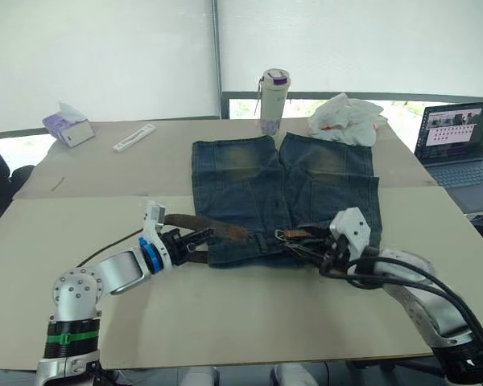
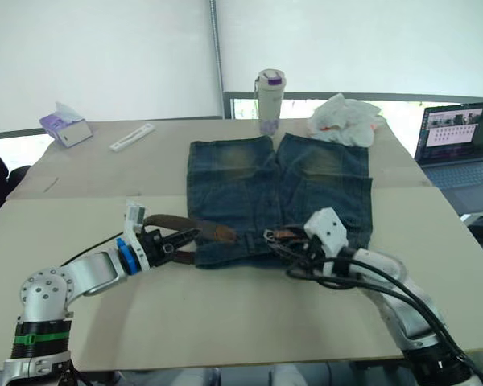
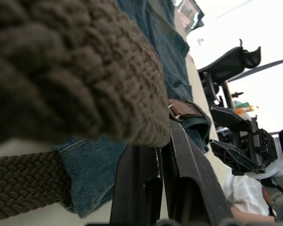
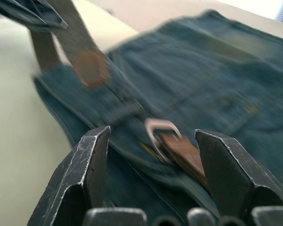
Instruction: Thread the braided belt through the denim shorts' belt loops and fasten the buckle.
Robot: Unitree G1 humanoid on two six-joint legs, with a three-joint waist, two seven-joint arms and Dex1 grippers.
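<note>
Your right gripper (image 4: 151, 155) stands spread, the buckle (image 4: 161, 132) between its jaws on the denim shorts (image 1: 286, 193); your left gripper (image 1: 203, 236) pinches the braided belt (image 1: 197, 223). Bottle (image 1: 274, 100), bag (image 1: 346, 118) lie beyond.

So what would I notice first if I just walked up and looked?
Probably the denim shorts spread flat mid-table, with the braided belt along the waistband. The left gripper pinches the belt at the shorts' left edge, while the right gripper hangs open over the silver buckle. Behind stand a bottle and a laptop.
</note>
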